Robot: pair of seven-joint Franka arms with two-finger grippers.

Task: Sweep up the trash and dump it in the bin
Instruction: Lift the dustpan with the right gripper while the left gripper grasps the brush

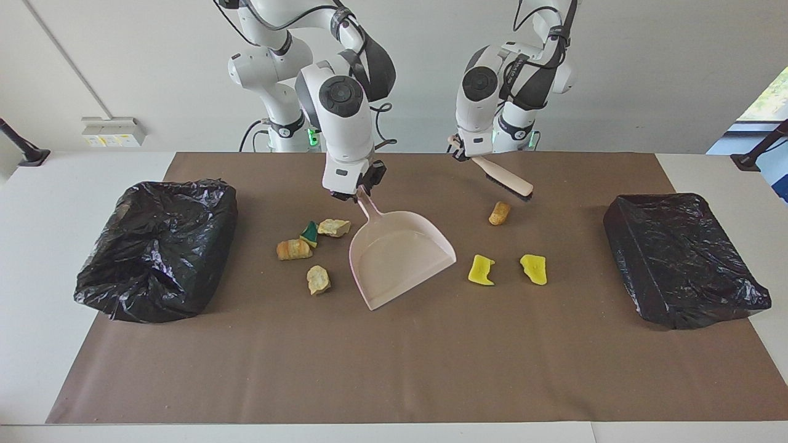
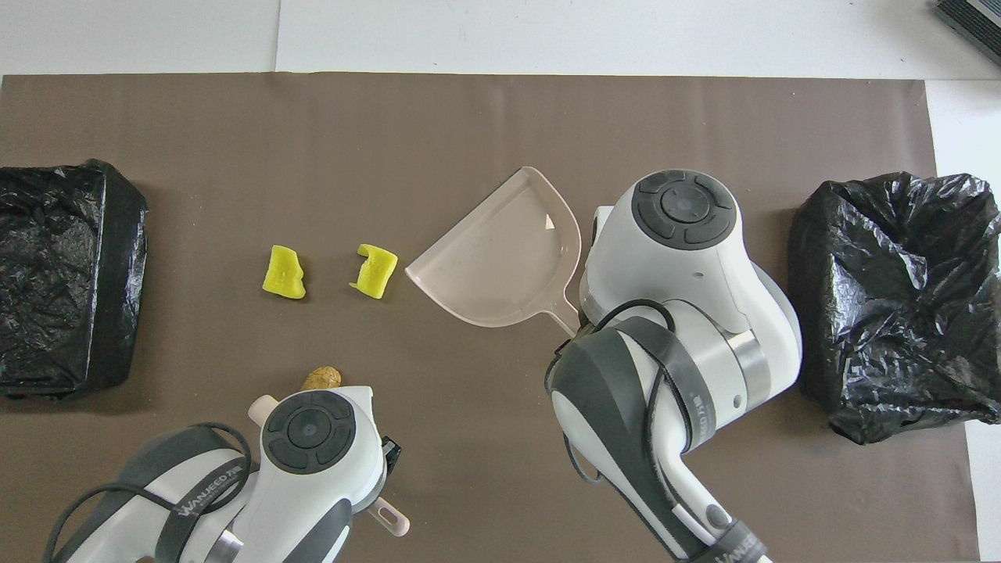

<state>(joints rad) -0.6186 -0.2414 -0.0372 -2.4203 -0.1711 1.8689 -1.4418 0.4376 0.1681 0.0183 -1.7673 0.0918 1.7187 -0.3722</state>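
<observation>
My right gripper [image 1: 358, 193] is shut on the handle of the pink dustpan [image 1: 400, 255], holding it lifted and tilted over the mat. The dustpan [image 2: 500, 262] has its mouth turned toward the two yellow lumps [image 1: 481, 271] [image 1: 534, 269]. My left gripper [image 1: 463, 154] is shut on the beige-handled brush [image 1: 502, 178], held almost level in the air near a tan lump [image 1: 499, 213]. More trash lies beside the dustpan toward the right arm's end: a tan lump [image 1: 333, 227], a green piece [image 1: 309, 233], an orange-brown lump [image 1: 293, 249] and another tan lump [image 1: 318, 280]. The right arm hides that cluster in the overhead view.
Two bins lined with black bags stand on the brown mat, one bin [image 1: 157, 246] at the right arm's end and one bin [image 1: 683, 258] at the left arm's end. The mat [image 1: 394, 369] stretches bare from the trash to the table edge farthest from the robots.
</observation>
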